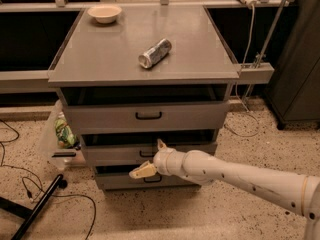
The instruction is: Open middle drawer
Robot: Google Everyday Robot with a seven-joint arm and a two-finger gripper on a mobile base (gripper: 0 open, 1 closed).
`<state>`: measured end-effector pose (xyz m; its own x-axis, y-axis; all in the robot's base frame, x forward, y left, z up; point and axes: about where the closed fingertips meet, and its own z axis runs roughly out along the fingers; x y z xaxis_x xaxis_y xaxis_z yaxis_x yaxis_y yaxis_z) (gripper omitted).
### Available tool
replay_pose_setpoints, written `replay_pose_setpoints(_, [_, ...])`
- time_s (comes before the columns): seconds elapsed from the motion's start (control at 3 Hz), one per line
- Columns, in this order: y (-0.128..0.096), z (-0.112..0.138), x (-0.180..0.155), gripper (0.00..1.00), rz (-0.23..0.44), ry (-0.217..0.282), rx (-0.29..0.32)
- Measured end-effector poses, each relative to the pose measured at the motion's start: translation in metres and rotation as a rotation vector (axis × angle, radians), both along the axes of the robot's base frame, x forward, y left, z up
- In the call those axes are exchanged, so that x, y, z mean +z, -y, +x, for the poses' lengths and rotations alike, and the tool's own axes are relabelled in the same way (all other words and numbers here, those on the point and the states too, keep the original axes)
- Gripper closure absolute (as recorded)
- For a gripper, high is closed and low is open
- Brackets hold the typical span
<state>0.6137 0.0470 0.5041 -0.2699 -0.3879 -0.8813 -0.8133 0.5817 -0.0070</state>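
Middle drawer [110, 155] lies just below the centre of our view, toward 6 o'clock. Its grey front sits between the taller top drawer [200, 116] and the bottom drawer [115, 180]. A dark slot shows above its front, and we cannot see inside any of the three.

The grey drawer cabinet [100, 59] that holds them fills the middle of our view. Our white arm [240, 176] stretches in from 4 o'clock. The gripper [151, 158] is right at the middle of the middle drawer's front, fingers spread wide. One cream fingertip [161, 145] points to 12 o'clock, and the other points to 8 o'clock across the bottom drawer's front.

At 9 o'clock from the cabinet, a clear plastic bin [47, 146] on the speckled floor [150, 219] holds a green packet [62, 133].

On the cabinet's top, a shallow cream bowl [104, 13] stands at 11 o'clock. A silver can [155, 53] lies on its side near the middle, well apart from the bowl.
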Motion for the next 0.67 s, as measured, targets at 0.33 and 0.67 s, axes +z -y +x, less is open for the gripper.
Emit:
replay_pose_setpoints(0.33, [-0.016, 0.025, -0.010, 0.00, -0.041, 0.013, 0.021])
replay_pose_setpoints(0.67, [-0.024, 0.043, -0.032, 0.00, -0.102, -0.017, 0.032])
